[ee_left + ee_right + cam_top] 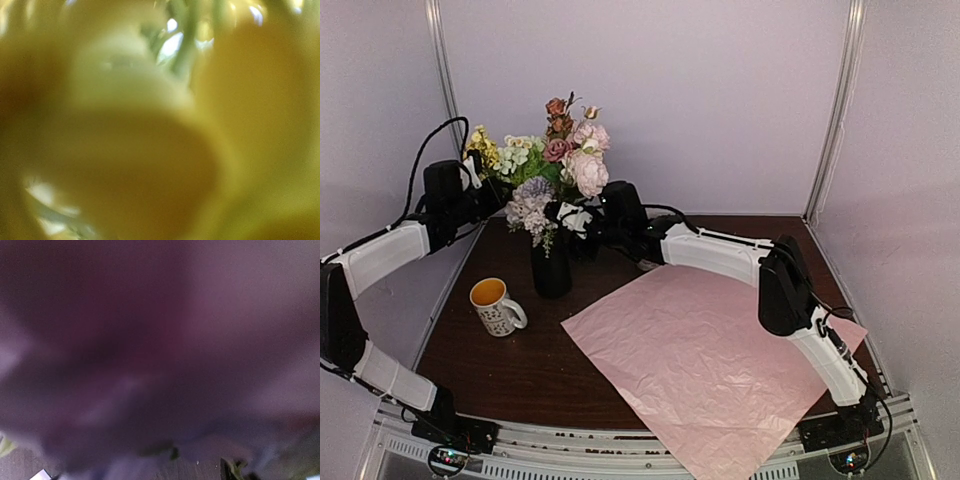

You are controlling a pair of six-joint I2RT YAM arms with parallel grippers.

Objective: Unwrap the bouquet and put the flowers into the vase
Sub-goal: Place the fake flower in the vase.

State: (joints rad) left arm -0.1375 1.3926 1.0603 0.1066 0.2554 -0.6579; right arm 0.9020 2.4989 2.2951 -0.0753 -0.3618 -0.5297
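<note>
Well, the flowers (pixel 565 160) stood in the black vase (pixel 552 272), the wrapping paper (pixel 710 360) lay flat aside, only withdrawal seemingly remained: left gripper (pixel 492 195) pressed shut, right gripper (pixel 576 220) mostly open but closing.

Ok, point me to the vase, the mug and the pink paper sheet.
vase (pixel 552 275): top external view, middle of its black body, below the flowers.
mug (pixel 497 316): top external view, patterned outer wall.
pink paper sheet (pixel 705 365): top external view, bare crinkled centre.
</note>
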